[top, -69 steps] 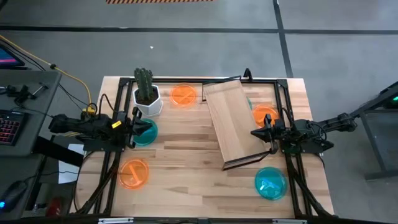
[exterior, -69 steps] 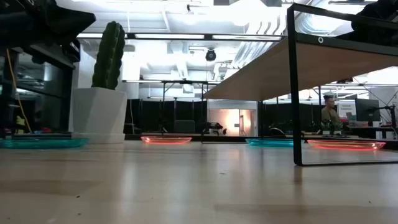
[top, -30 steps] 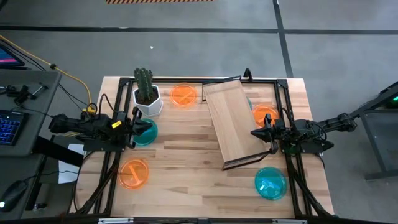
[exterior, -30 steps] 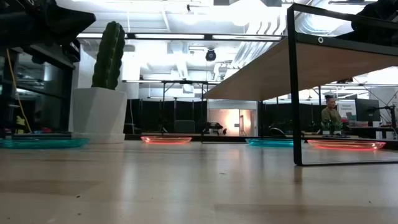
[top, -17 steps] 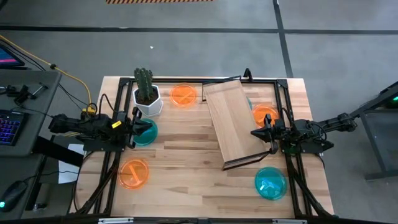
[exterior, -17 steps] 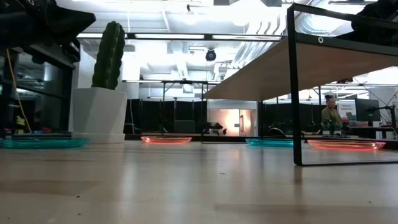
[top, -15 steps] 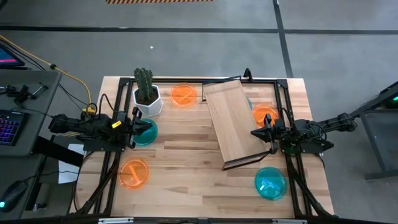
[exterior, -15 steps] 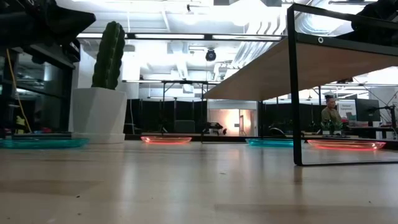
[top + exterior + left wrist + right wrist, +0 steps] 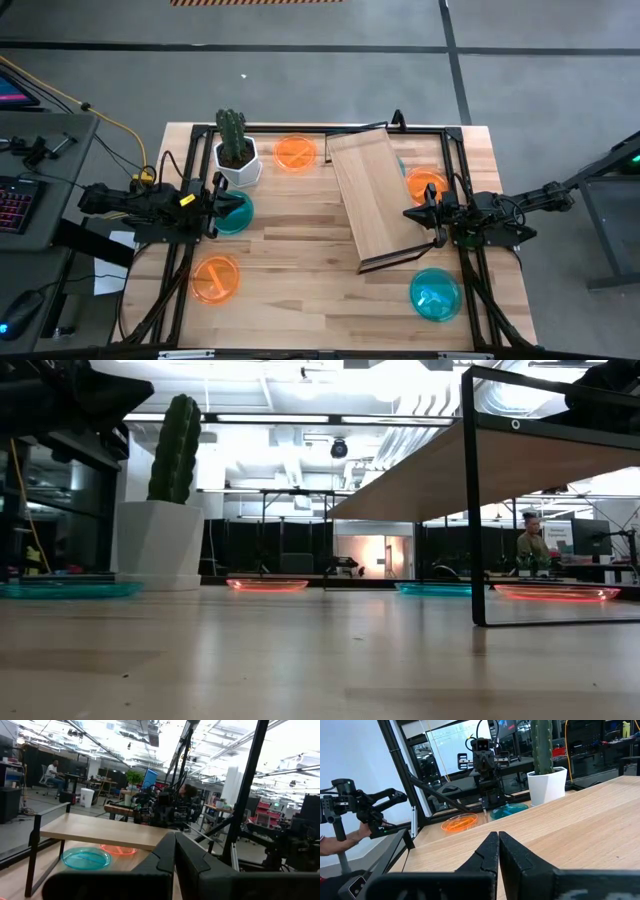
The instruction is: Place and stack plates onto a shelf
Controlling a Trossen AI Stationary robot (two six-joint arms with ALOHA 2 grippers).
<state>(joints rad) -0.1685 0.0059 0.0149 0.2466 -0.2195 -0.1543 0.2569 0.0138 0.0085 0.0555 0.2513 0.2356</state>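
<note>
Left gripper (image 9: 222,207) closed, empty, above the teal plate (image 9: 236,213); orange plates (image 9: 215,279) and others scattered on bench (image 9: 300,260), none on shelf (image 9: 375,195). Right gripper (image 9: 410,214) closed, empty, at shelf's edge. Best open wide, pinch a rim, lift level.

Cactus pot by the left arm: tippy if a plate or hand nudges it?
Probably tippy: in the low view the cactus stands taller than its white pot, so weight sits high. The pot's flat base on the table suggests it would slide before rolling. Rigid-looking walls, likely hard.
</note>
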